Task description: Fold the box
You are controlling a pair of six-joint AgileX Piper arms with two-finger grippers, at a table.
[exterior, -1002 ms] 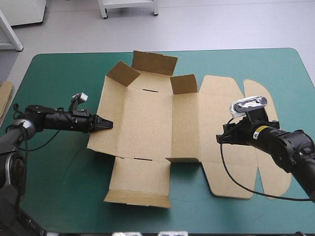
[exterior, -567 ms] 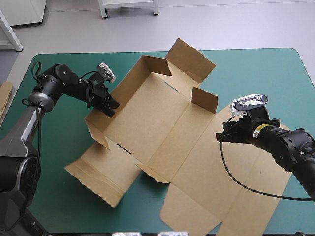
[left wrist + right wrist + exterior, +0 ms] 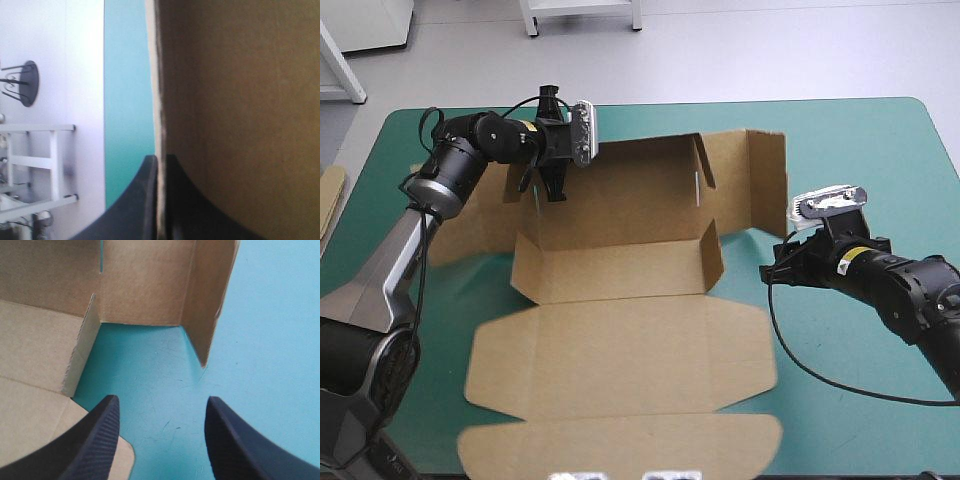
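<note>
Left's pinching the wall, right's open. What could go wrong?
The left end effector pinches only the rim of the box, on its raised far wall near one end; a pull could slip it free or buckle the board. The right end effector is open, holding nothing, so the box may slide. Its lid flap lies at the table's near edge.

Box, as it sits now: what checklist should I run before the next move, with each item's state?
1. Left gripper shut on the box, at a raised edge: ok.
2. Right gripper open, nothing between its fingers: ok.
3. Far wall upright: ok.
4. End flap tucked in: not ok, it stands loose.
5. Lid flat on the teal-green cover: ok.
</note>
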